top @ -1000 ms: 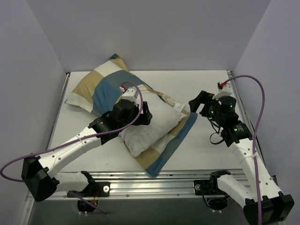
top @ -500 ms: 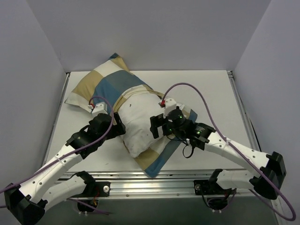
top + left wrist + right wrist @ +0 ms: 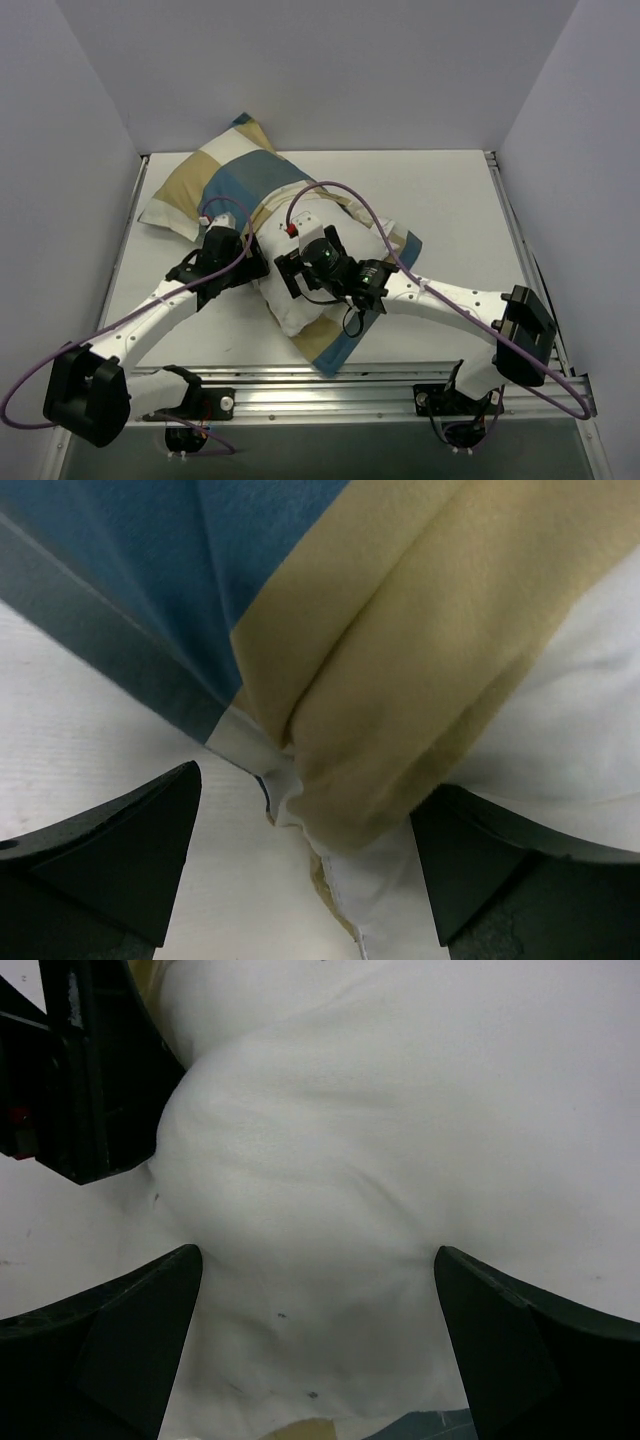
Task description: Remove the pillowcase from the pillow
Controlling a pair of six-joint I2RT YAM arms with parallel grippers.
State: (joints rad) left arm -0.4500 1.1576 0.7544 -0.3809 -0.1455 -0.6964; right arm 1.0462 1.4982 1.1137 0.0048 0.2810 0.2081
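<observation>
The patchwork pillowcase lies at the back left, with one flap spread under the pillow toward the front. The white pillow sticks out of it in the middle of the table. My left gripper is open at the case's opening on the pillow's left side. In the left wrist view its jaws straddle a bunched fold of tan and blue pillowcase without closing. My right gripper is open, low over the pillow's near-left bulge, with its jaws spread either side of it.
Grey walls close in the table on the left, back and right. A metal rail runs along the front edge. The left arm's black body is close beside the right gripper. Purple cables loop over both arms.
My right arm swung from the table's right side across onto the pillow. My left gripper drew back off the pillow's top to its left edge at the case opening.
</observation>
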